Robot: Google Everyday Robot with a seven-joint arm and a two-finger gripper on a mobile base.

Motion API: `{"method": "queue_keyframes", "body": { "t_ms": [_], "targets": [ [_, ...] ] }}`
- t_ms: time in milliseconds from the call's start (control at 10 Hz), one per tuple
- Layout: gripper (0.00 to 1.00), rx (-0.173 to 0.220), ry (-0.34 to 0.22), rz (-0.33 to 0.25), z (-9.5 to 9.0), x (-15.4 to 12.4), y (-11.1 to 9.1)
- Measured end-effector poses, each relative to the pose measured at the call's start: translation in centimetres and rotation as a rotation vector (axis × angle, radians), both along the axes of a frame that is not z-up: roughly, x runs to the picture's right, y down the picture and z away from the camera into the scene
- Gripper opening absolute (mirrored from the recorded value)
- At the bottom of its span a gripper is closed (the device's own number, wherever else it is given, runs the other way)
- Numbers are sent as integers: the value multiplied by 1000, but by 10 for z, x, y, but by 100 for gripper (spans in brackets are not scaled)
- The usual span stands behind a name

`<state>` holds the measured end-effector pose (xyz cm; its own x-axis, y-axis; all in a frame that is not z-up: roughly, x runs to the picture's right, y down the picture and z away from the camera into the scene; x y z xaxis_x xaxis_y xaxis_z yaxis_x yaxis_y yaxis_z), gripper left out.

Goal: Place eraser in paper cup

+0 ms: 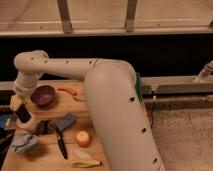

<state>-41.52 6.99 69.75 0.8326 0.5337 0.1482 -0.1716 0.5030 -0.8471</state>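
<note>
From the one camera view I have the arm (107, 95) filling the middle of the scene, its thick cream link running from the near right up and over to a joint at the far left, then dropping down to the left edge of the wooden table (95, 150). The gripper (22, 116) hangs there at the left side of the table, right above the paper cup (30, 123), and I see the eraser (23, 114) as a dark block upright in it, its lower end at the cup's rim; the claw is opening to let go of the eraser. I cannot tell whether the block's end is already inside the cup or just over it.

Just behind the gripper, farther back on the table, sits the purple bowl (43, 94). To its right, near the arm, lies a thin red-orange thing (68, 91) that I cannot make out well. Right of the cup lies the blue-grey block (65, 121), and the black-handled knife (60, 142) runs from beside that block toward the near edge. A round orange-yellow fruit (83, 138) sits right of the knife, and a pale yellow thing (85, 162) lies at the near edge. At the near left, a crumpled bluish cloth (23, 143) rests close to the cup.
</note>
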Motion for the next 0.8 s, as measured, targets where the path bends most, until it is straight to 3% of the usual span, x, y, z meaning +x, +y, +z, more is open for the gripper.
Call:
{"method": "queue_keyframes", "body": {
  "t_ms": [100,200,800],
  "targets": [
    [75,-1,3,2,4,1,1],
    [79,8,6,-3,6,3,2],
    [80,27,5,-7,1,2,2]
  ]
}}
